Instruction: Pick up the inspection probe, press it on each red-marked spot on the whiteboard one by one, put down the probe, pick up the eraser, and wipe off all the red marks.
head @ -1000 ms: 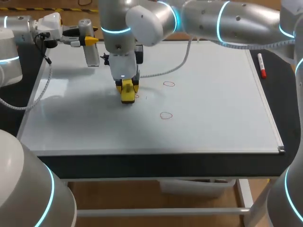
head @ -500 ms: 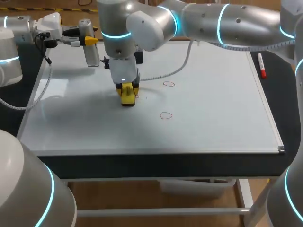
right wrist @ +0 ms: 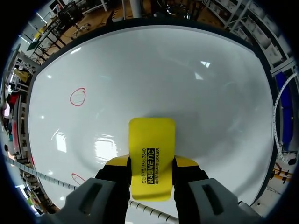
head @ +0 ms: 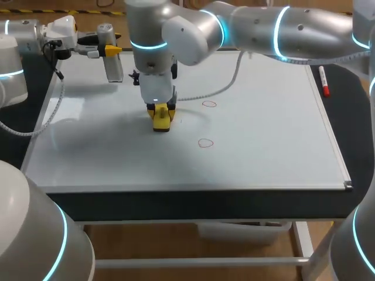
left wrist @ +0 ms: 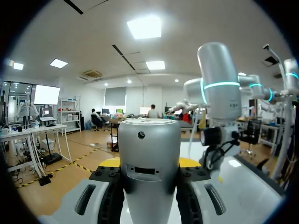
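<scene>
I work in a robotics lab. My left arm [head: 17, 35] and my right arm [head: 293, 29], both silver with glowing cyan rings and trailing cables [head: 225, 79], come in over a black surface [head: 176, 202] on a white metal frame [head: 193, 262]. A whiteboard [head: 263, 129] lies flat on it, with a red marker [head: 323, 81] beside it.

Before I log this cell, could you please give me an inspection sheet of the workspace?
Surface: whiteboard, far red circle and near red circle unwiped.
Job's things: eraser on the board; inspection probe upright at its far left.
Clutter: red marker beside the board's right edge.
Grippers: right gripper fingers shut on eraser; left gripper shut on probe.
Cables: grey cable looping over the board.
Surroundings: desks, shelves and people in the lab.
</scene>
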`<state>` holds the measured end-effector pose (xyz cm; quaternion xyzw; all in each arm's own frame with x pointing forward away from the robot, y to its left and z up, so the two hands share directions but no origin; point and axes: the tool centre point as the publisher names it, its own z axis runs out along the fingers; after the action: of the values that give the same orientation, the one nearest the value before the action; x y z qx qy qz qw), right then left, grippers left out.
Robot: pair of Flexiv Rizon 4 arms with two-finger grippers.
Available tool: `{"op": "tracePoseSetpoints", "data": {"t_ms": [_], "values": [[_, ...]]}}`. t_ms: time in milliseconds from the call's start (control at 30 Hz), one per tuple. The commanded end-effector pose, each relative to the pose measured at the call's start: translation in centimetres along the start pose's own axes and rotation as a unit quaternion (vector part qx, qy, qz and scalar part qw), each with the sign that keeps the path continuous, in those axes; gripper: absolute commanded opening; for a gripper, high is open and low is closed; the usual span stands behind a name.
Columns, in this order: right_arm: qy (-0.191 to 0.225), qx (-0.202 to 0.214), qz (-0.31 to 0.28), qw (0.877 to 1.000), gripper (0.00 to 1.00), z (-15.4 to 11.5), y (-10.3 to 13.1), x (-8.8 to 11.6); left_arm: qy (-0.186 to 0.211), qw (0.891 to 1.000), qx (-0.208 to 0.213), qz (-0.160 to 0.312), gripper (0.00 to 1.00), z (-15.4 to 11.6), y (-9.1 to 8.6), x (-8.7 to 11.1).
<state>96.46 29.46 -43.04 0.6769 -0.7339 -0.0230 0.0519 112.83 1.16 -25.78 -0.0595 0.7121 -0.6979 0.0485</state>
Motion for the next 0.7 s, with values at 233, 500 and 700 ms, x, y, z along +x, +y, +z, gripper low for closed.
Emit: {"op": "tracePoseSetpoints", "data": {"t_ms": [233, 500, 700], "values": [[-0.005, 0.003, 0.02, 1.0, 0.0, 0.5, 0.2, 2.3, -0.002, 1.0, -0.001, 0.0, 0.0, 0.0, -0.2, 0.2], [-0.003, 0.001, 0.035, 0.999, 0.0, 0.7, 0.1, 3.7, -0.002, 1.0, -0.001, 0.0, 0.0, 0.0, -0.2, 0.2], [-0.002, 0.002, 0.043, 0.999, 0.0, 0.6, -0.1, 4.3, -0.002, 1.0, -0.001, 0.0, 0.0, 0.0, -0.2, 0.2]]}}
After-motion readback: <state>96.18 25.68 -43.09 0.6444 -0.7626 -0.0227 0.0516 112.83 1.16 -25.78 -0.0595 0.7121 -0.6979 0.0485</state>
